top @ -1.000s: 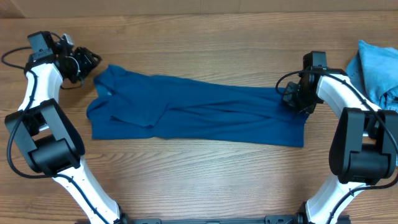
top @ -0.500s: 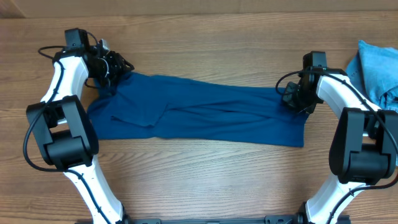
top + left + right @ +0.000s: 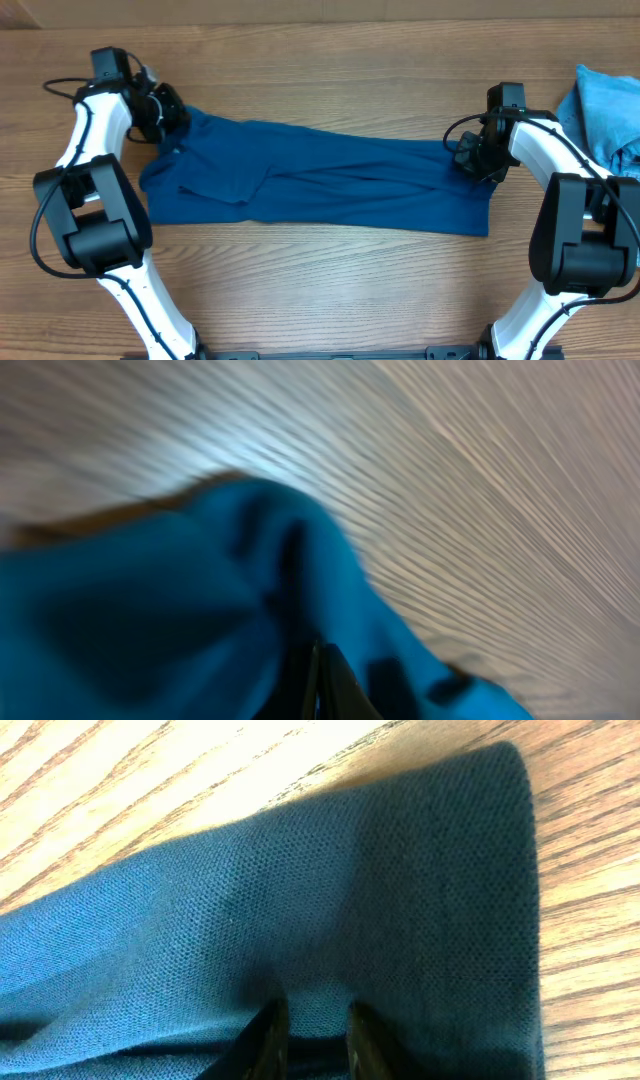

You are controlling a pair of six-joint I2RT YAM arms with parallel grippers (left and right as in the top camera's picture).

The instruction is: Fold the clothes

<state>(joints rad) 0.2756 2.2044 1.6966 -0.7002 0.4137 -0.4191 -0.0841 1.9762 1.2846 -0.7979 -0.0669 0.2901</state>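
Observation:
The clothes in hand are one deep-blue knit shirt [image 3: 320, 185], lying flat and stretched across the middle of the wooden table. My left gripper [image 3: 168, 112] is at its far left corner. In the left wrist view the jaws [image 3: 318, 660] are pressed together with bunched blue fabric [image 3: 200, 590] around them. My right gripper [image 3: 468, 158] sits at the shirt's far right corner. There its fingertips [image 3: 312, 1020] stand a little apart with the blue knit [image 3: 380, 890] lying unpinched beneath them, close to the hem.
A light-blue cloth [image 3: 605, 110] lies crumpled at the table's right edge, beyond the right arm. Bare wooden tabletop [image 3: 320, 290] runs along the near side between the two arm bases. The left arm's cable [image 3: 62, 85] loops over the table.
My left arm swung in from the far left onto the shirt's corner, then drew back slightly left, and its jaws closed there. The right arm and the shirt's right end have not moved.

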